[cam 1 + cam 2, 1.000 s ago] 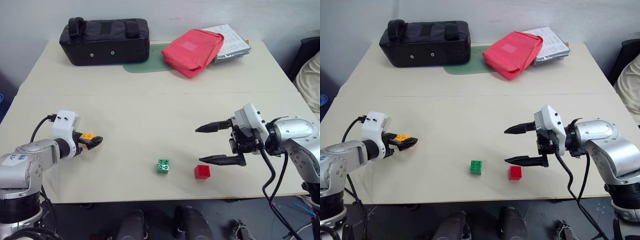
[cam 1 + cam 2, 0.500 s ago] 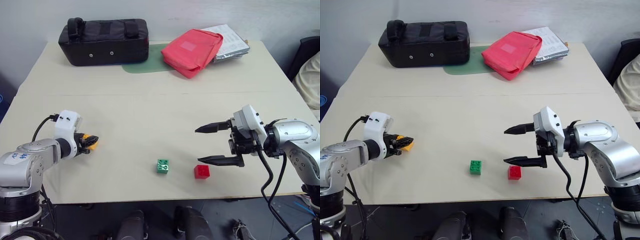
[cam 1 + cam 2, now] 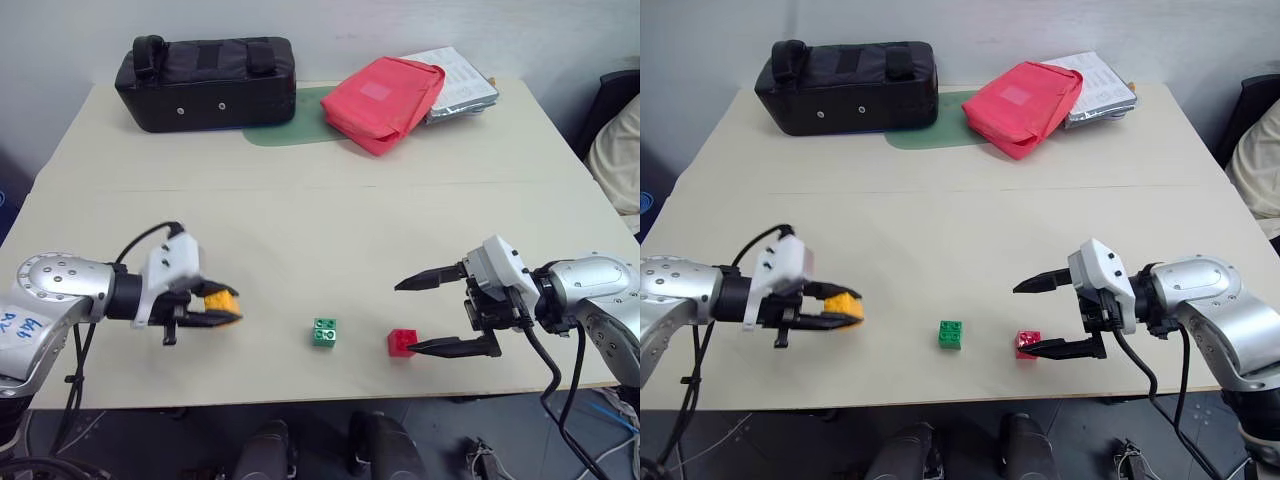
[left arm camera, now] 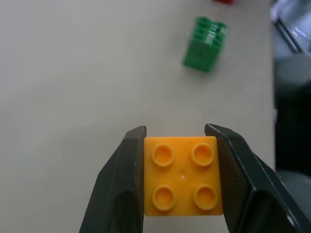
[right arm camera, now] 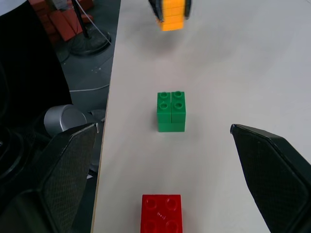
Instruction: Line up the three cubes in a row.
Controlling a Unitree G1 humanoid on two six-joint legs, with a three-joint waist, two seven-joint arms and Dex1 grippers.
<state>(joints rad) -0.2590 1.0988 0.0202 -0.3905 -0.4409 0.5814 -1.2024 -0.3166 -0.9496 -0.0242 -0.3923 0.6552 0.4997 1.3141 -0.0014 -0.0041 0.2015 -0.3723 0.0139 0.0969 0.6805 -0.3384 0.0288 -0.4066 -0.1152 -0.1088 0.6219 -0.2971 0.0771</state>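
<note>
Our left gripper [image 4: 181, 180] clamps the orange-yellow brick [image 3: 219, 301]; we hold it up off the table, left of the green brick [image 3: 325, 331], red brick [image 3: 403, 342] beyond, right gripper [image 3: 445, 315] spread wide.

1. black bag [image 3: 207, 82] lies at the counter's [image 3: 300, 240] 11 o'clock edge.
2. red pouch [image 3: 385, 101] at 1 o'clock, overlapping a green mat [image 3: 295, 128].
3. papers [image 3: 460, 85] just beyond the pouch.

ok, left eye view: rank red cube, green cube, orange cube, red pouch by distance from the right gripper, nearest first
1. red cube, right beside the right gripper's lower finger
2. green cube, mid-table near the front edge
3. orange cube, shut in the left gripper
4. red pouch, far back of the table
</note>
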